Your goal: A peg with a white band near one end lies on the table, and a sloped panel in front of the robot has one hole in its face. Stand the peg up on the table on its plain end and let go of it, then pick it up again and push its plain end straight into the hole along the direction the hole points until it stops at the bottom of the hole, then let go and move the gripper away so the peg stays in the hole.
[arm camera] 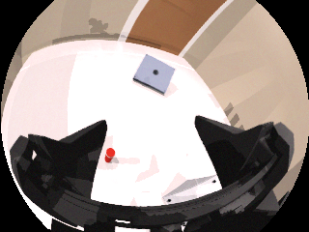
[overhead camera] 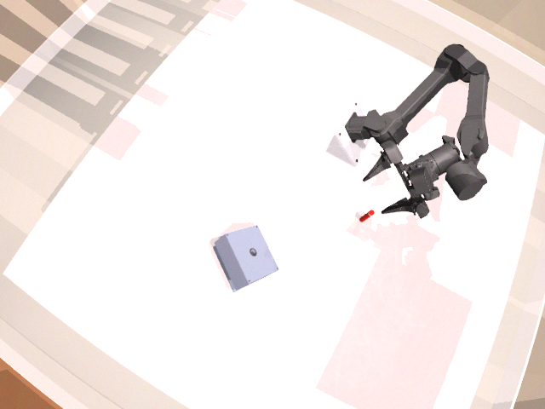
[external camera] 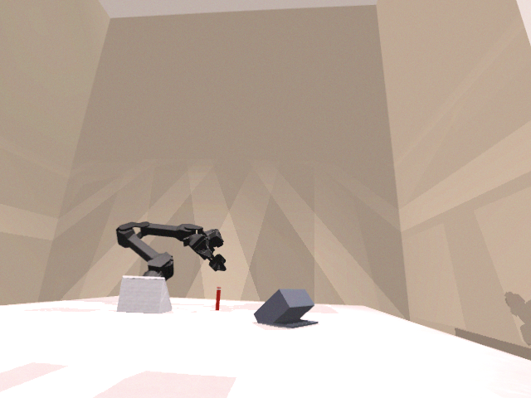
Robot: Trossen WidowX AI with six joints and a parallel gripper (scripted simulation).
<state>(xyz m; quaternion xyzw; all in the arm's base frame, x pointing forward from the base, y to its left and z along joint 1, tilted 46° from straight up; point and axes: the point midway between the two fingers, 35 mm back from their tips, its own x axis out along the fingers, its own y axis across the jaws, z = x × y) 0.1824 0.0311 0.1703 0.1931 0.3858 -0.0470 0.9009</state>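
Note:
The red peg (overhead camera: 364, 217) (external camera: 217, 300) (arm camera: 108, 159) stands upright on the table, with its white band near the top and its plain end down. My gripper (overhead camera: 373, 196) (arm camera: 151, 122) is wide open and empty. It is above the table and clear of the peg; in the wrist view the peg shows beside the left finger, below the fingertip. The blue-grey sloped panel (overhead camera: 263, 265) (external camera: 279, 307) (arm camera: 145, 74) stands apart from the peg. Its face has one dark, empty hole (overhead camera: 253, 252) (arm camera: 155, 72). The hole is hidden in the exterior view.
The pale sloped stand (overhead camera: 341, 151) (external camera: 141, 295) (arm camera: 193, 189) at the robot's base is to one side of the peg. The arm (overhead camera: 420, 95) (external camera: 160, 230) arches from the base over to the gripper. The panel rests on a thin dark base plate (external camera: 306, 322).

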